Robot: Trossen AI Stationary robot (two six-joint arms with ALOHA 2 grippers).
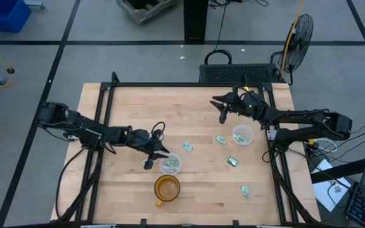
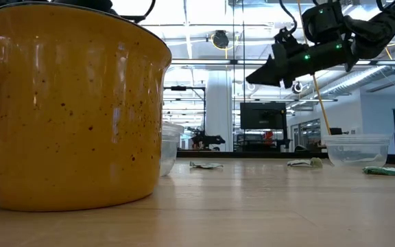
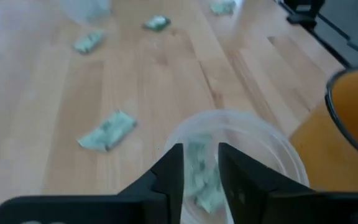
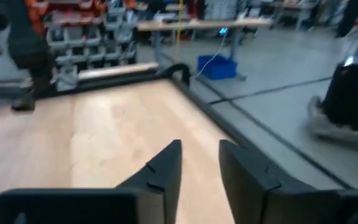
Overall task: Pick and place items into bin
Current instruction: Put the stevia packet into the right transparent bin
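Wooden table, high view: yellow mug is the landmark. Clear cup sits just beyond it with green-white packets inside; left gripper hangs at that cup's rim. Second clear cup stands well off toward the right arm, with loose packets scattered on the wood between and around. Right gripper is up near the far edge, holding nothing.

Low view: mug fills the foreground and hides most of the near cup. Flat packets lie behind it. Right gripper is high in the air.

Left wrist view: left fingers are spread over the cup, packets lying in it, none pinched. Loose packet lies beside.

Right wrist view: right fingers are apart, bare wood below.
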